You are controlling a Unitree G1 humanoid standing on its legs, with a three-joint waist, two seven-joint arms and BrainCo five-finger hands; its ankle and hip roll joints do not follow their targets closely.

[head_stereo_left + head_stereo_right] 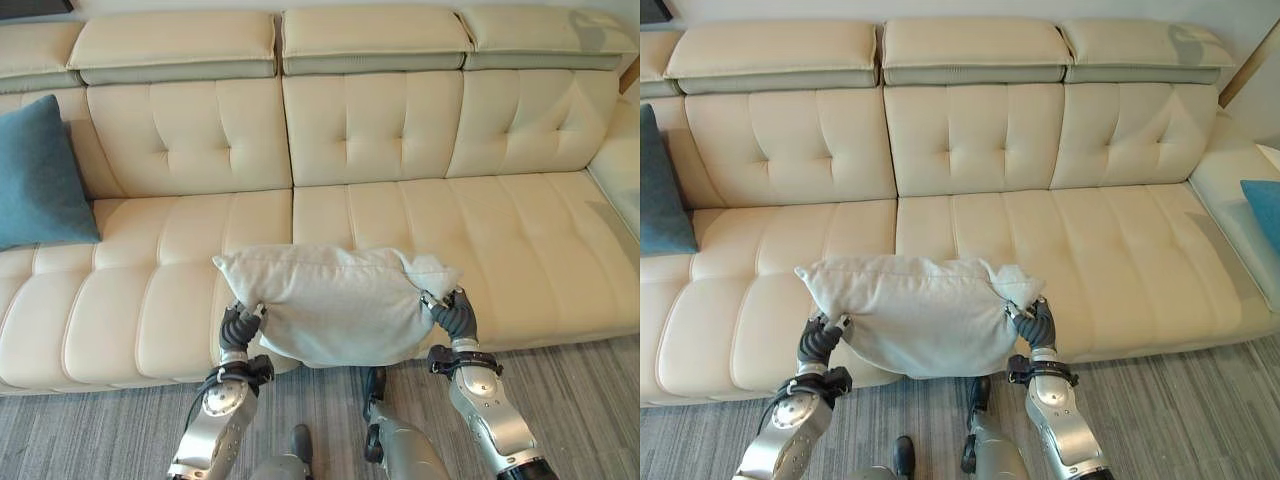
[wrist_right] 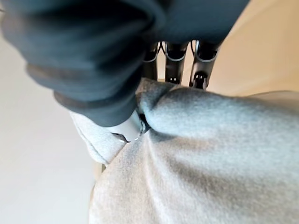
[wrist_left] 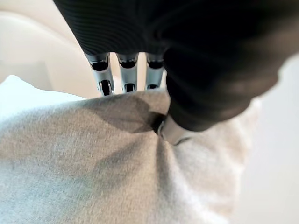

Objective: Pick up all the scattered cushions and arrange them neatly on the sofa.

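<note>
A light grey cushion (image 1: 335, 300) hangs over the front edge of the cream sofa (image 1: 400, 130), held up between both hands. My left hand (image 1: 238, 327) pinches its left edge, thumb pressed into the fabric (image 3: 117, 154). My right hand (image 1: 455, 315) grips the right corner; there too the thumb digs into the cloth (image 2: 196, 140). A teal cushion (image 1: 38, 175) leans against the backrest at the sofa's far left. Another blue cushion (image 1: 1264, 212) lies at the sofa's right armrest.
The long seat (image 1: 480, 230) behind the grey cushion is bare leather. Grey striped carpet (image 1: 580, 400) runs in front of the sofa. The sofa's right end finishes in an armrest.
</note>
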